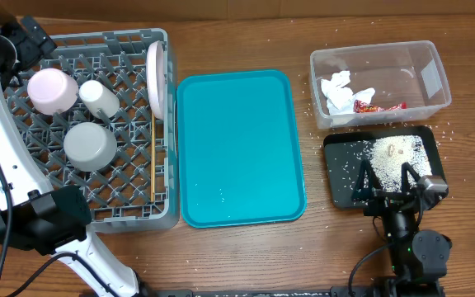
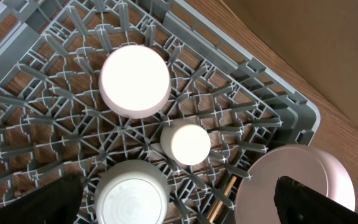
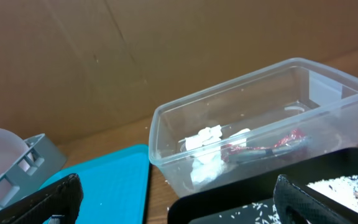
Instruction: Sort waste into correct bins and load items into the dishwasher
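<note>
Large square grey plastic dish rack [image 1: 130,194], left of frame: holds a small pale-pink dish [image 1: 52,91], a small white cup [image 1: 99,97], a white bowl [image 1: 89,146], a large white round plate [image 1: 154,78] on edge at its right wall, and thin wooden chopsticks [image 1: 152,161] below the plate. Clear plastic rectangular tub [image 1: 431,70], upper right: crumpled white tissue [image 1: 336,91], red crinkled wrapper [image 1: 378,106]. Flat black rectangular tray [image 1: 340,186], just below the tub: white rice-like scraps [image 1: 394,148]. Large teal tray [image 1: 239,148], centre. Left gripper [image 2: 178,186], over the rack: jaws spread wide, empty. Right gripper [image 1: 384,169], over the black tray: jaws spread wide, empty.
</note>
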{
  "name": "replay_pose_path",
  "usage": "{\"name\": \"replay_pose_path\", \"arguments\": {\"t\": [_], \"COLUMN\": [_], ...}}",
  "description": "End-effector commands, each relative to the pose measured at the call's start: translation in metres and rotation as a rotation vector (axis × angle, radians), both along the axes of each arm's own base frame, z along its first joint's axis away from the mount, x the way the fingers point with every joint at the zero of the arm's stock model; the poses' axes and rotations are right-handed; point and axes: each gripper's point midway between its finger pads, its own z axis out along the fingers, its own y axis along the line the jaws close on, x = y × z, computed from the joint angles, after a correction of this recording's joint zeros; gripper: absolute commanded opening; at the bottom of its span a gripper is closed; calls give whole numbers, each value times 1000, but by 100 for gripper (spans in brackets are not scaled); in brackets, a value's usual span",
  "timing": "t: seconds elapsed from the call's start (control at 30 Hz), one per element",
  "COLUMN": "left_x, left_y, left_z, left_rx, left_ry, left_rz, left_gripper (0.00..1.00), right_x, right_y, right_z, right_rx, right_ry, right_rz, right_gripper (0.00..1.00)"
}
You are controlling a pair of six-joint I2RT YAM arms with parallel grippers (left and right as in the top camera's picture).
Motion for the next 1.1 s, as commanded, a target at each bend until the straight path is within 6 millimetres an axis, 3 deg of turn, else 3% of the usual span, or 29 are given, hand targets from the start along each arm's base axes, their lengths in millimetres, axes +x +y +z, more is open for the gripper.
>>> {"name": "replay_pose_path", "arguments": {"t": [0.0,0.23,0.37,0.6,1.07], "left_x": [2,2,2,2,2], "left_y": [-4,-4,-4,-4,-4], "left_z": [-1,-1,-1,-1,-1], "left_rx": [-5,-5,-5,-5,-5], "left_ry": [1,1,1,1,1], "left_rz": [-2,-2,-2,-2,-2], "left_gripper": [100,100,100,100,100], "right_x": [1,-3,-3,-3,-3], "right_y": [0,-10,-16,-12,-12], "right_z": [-5,2,-9,-14,-14], "right_rx": [-2,-6,-13,-170,-166], "right_ry": [-31,-90,-44,-27,-28], "right_rz": [3,-53,-89,-60,-60], "right_gripper": [100,100,100,100,100]}}
